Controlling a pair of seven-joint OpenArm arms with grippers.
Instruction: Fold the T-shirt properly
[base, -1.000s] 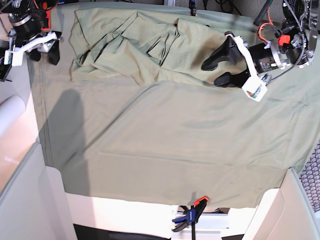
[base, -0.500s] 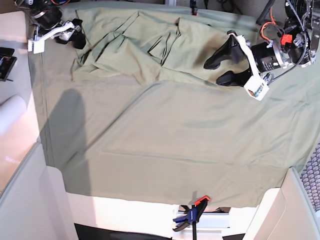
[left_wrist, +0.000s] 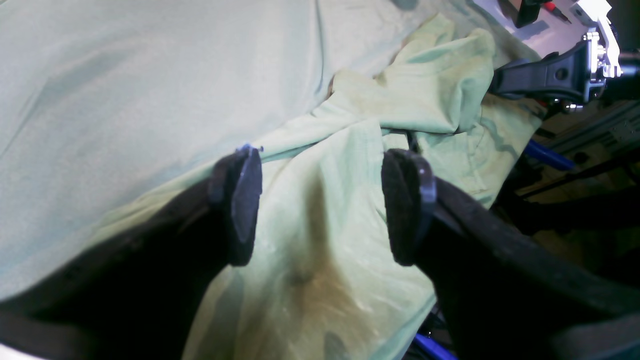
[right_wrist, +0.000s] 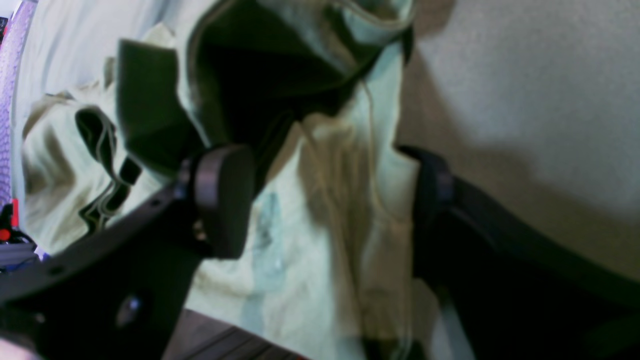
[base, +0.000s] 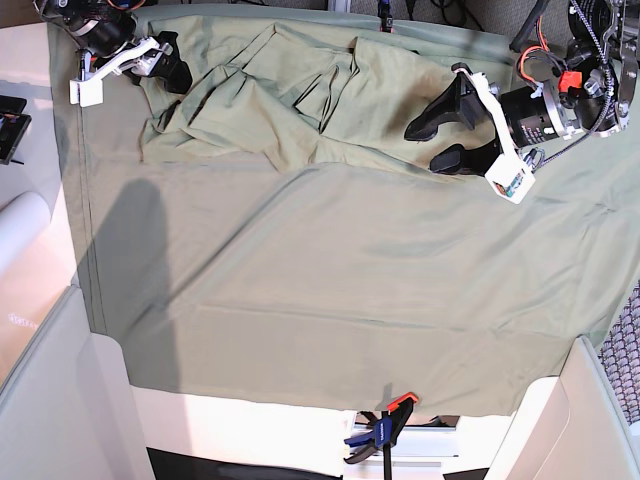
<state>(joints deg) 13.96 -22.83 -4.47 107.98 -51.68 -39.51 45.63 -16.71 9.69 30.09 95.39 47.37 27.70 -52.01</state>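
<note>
The T-shirt (base: 270, 95) lies crumpled on the green tablecloth (base: 360, 300), at that cloth's far edge. The left gripper (base: 432, 142) sits at the T-shirt's right end, jaws spread wide and holding nothing, shirt fabric visible between them. The right gripper (base: 165, 68) sits at the T-shirt's left corner, jaws likewise spread, over bunched fabric. A clamp (base: 383, 428) pins the tablecloth's near edge.

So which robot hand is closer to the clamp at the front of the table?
The left gripper. It sits open at the crumpled T-shirt's edge, diagonally up from the clamp. The right gripper, also open, is at the far corner, further away.
</note>
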